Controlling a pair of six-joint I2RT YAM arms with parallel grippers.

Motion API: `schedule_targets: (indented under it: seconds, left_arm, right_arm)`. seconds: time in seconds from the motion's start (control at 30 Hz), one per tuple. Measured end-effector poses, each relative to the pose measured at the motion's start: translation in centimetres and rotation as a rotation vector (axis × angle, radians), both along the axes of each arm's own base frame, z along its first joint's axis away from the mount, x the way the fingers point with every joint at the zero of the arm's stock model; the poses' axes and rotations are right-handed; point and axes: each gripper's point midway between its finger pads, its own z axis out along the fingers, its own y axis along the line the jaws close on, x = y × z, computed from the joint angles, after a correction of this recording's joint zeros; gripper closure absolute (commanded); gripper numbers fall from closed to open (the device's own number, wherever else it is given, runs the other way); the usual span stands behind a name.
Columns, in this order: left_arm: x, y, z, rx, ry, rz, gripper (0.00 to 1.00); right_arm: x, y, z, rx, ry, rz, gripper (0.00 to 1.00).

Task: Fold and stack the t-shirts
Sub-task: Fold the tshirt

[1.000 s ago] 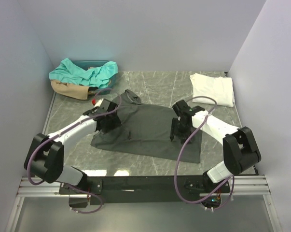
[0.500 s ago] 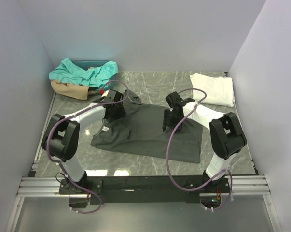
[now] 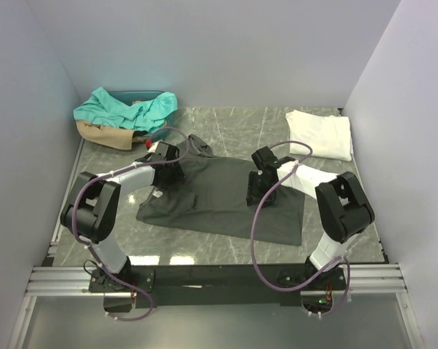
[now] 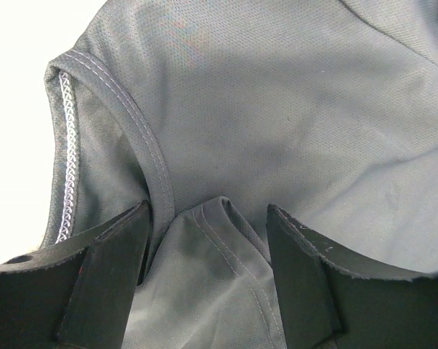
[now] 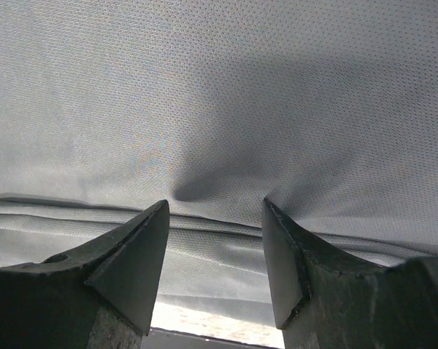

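Note:
A dark charcoal grey t-shirt (image 3: 219,198) lies spread across the middle of the table. My left gripper (image 3: 168,166) rests on its far left part near the sleeve. In the left wrist view the left gripper (image 4: 208,211) is open, and a loose fold of stitched hem (image 4: 219,240) of the same t-shirt (image 4: 291,109) rises between its fingers. My right gripper (image 3: 258,190) is low over the shirt's right half. The right wrist view shows that gripper (image 5: 215,203) open, straddling a folded edge of the grey cloth (image 5: 226,94). A folded white t-shirt (image 3: 320,134) lies at the back right.
A teal shirt (image 3: 128,107) is heaped over a tan one (image 3: 101,135) in the back left corner. Walls close the table on the left, back and right. The marbled tabletop (image 3: 233,123) shows bare between the shirts.
The left gripper moved away from the arm bases to the shirt's far left part. The right gripper shifted left over the shirt, then slightly nearer. The shirt lies as before.

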Motion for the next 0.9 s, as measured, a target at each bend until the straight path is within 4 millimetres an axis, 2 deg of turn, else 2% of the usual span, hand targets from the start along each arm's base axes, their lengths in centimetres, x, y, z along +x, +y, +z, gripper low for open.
schedule_targets:
  seconds: [0.17, 0.37, 0.9]
  left_arm:
    - [-0.6, 0.2, 0.1, -0.019, -0.030, 0.008, 0.28]
    - [-3.2, 0.7, 0.1, -0.069, -0.036, 0.042, 0.28]
    - [-10.0, 1.7, 0.2, -0.129, 0.059, 0.086, 0.27]
  right_arm:
    - [-0.1, 0.0, 0.1, 0.010, -0.021, 0.001, 0.39]
    - [-0.7, 0.2, 0.1, 0.024, -0.050, 0.008, 0.39]
    - [-5.8, 0.4, 0.2, 0.033, -0.020, 0.036, 0.39]
